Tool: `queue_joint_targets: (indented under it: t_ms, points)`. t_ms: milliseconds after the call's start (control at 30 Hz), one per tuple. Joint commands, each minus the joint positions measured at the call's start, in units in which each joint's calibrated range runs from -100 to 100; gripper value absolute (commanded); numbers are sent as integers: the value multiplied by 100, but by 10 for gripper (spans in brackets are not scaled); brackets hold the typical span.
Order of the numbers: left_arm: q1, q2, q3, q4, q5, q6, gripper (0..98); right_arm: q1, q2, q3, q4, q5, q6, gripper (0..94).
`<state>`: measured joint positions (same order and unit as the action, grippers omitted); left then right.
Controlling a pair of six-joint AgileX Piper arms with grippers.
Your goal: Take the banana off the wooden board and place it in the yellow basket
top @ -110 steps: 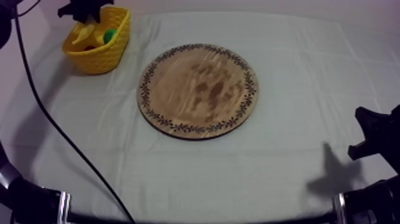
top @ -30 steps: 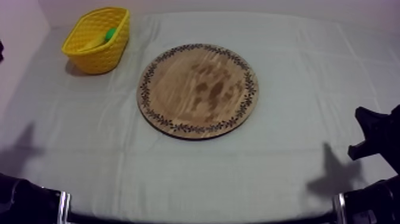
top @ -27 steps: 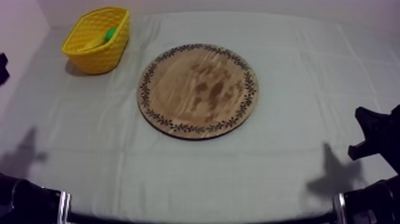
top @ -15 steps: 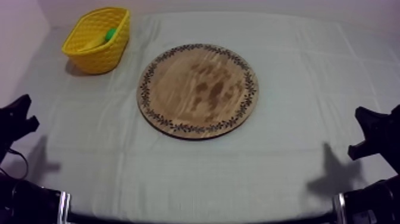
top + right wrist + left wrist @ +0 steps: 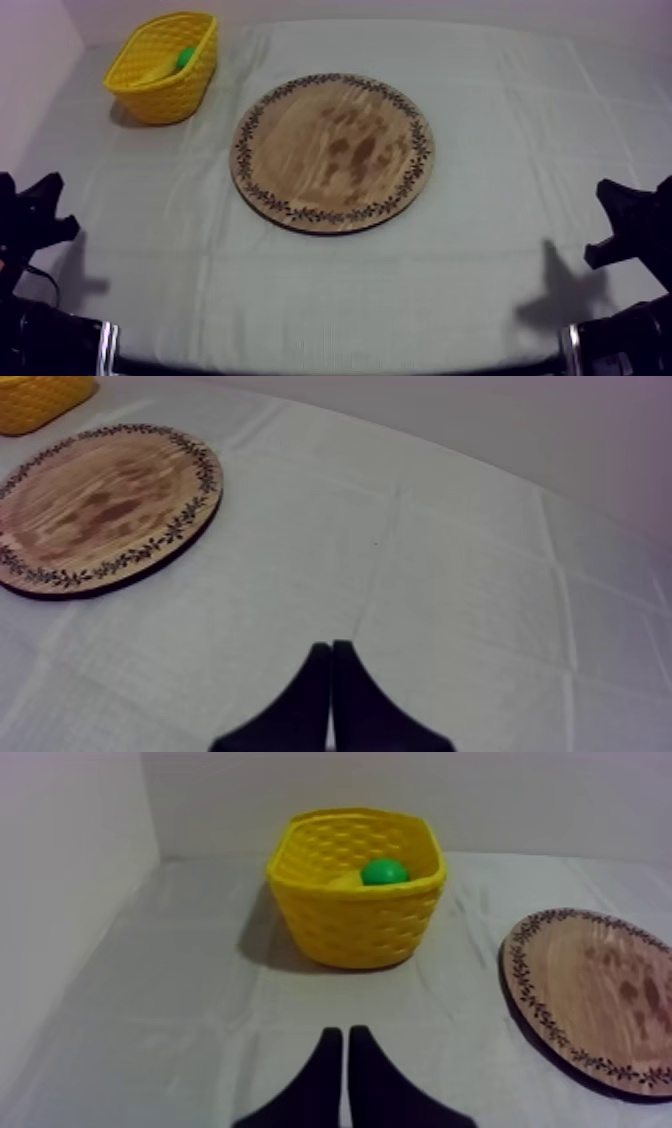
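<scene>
The banana (image 5: 157,73) lies inside the yellow basket (image 5: 165,98) at the far left corner of the desk (image 5: 300,290), beside a green fruit (image 5: 384,872). The wooden board (image 5: 335,150) lies flat at mid-desk, apart from the basket. The left tool (image 5: 345,1035) and the right tool (image 5: 331,646) sit low at their own sides, each with its fingers pressed together on nothing.

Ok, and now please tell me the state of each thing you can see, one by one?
board: flat on the cloth, nothing on it.
basket: upright, holding the banana and a green fruit.
banana: lying inside the basket, mostly hidden.
green fruit: inside the basket, beside the banana.
left tool: shut, holding nothing.
right tool: shut, holding nothing.
</scene>
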<state>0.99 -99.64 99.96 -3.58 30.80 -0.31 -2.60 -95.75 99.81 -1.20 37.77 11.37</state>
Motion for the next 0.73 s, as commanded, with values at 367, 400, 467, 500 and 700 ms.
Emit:
queue_joint_targets:
  t_ms: [367,400,467,500,700]
  points:
    - [-277,-10,4,-5,-14,240,0,0,0,-3,1,-3,-16,3]
    - [-290,-10,4,-1,0,247,0,0,0,-3,1,-3,-16,3]
    - [-305,-10,4,8,34,258,0,0,0,-3,1,-3,-16,3]
    - [-309,-10,4,16,51,260,0,0,0,-3,1,-3,-16,3]
    - [-339,-10,-1,41,84,263,0,0,0,-3,1,-3,-16,3]
